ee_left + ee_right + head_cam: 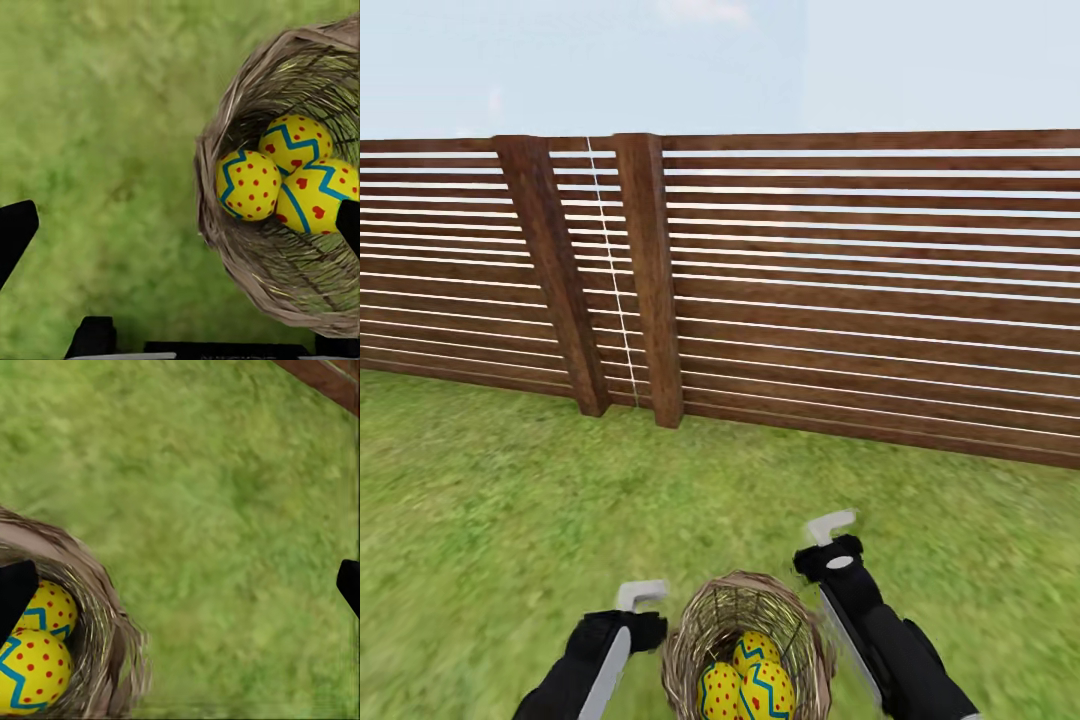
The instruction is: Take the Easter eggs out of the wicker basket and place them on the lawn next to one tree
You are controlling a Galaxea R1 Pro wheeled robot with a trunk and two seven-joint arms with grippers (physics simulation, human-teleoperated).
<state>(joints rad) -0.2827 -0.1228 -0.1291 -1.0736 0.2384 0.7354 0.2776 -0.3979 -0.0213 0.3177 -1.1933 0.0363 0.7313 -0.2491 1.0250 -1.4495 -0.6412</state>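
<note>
While the wicker basket (745,640) sits on the lawn (490,500) with all three Easter eggs (750,682) nestled in its bowl, no egg has been taken out yet. Left of the basket hovers the left gripper (640,600), and right of the basket the right gripper (830,535), neither touching the weave as far as I can judge. Both have their fingers spread wide and released, grasping nothing; in each wrist view the dark fingertips stand far apart with grass and basket rim between them. Flanking the basket this way probably readies either arm to reach in from its own side. Beyond the basket, a slatted wooden fence (810,290) closes off the grass. Since the eggs lie packed together, touching one another, picking the topmost first looks least likely to nudge the others
</note>
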